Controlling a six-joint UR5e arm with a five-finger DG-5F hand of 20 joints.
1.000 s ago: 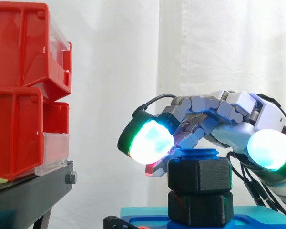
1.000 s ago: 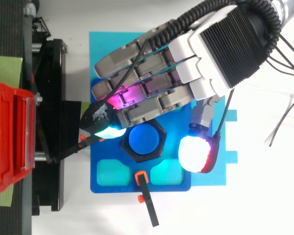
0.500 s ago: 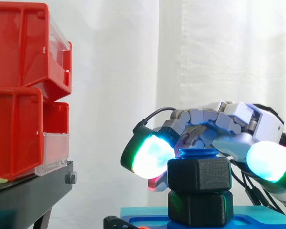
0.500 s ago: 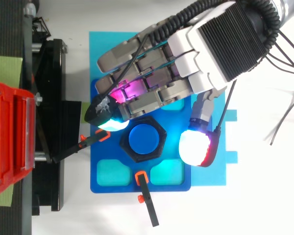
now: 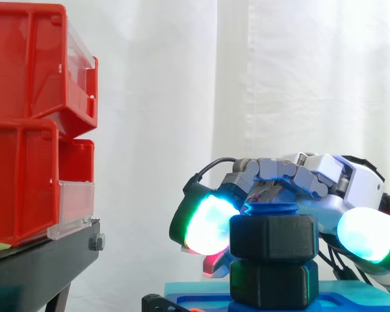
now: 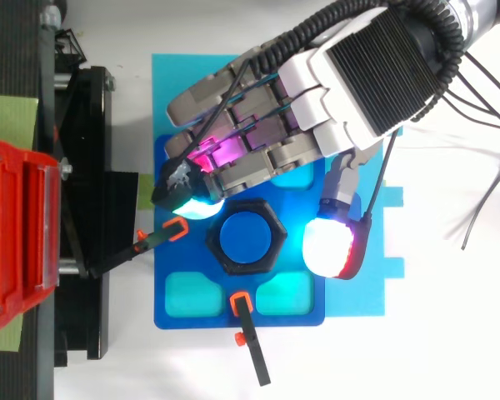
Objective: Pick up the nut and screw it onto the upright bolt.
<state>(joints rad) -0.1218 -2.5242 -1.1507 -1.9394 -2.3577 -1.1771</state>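
Nut (image 5: 273, 237) sits threaded on the upright bolt (image 6: 246, 239), near its top. Hand (image 6: 375, 75) hangs over it from 1 o'clock, loosely bent, gripping nothing: a finger pad (image 6: 193, 202) hugs the nut at 10 o'clock, the thumb pad (image 6: 327, 246) stands just clear at 3.

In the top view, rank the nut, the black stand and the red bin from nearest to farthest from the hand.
1. Nut, right beside the hand.
2. Black stand, to the left.
3. Red bin, farthest left, beyond the stand.
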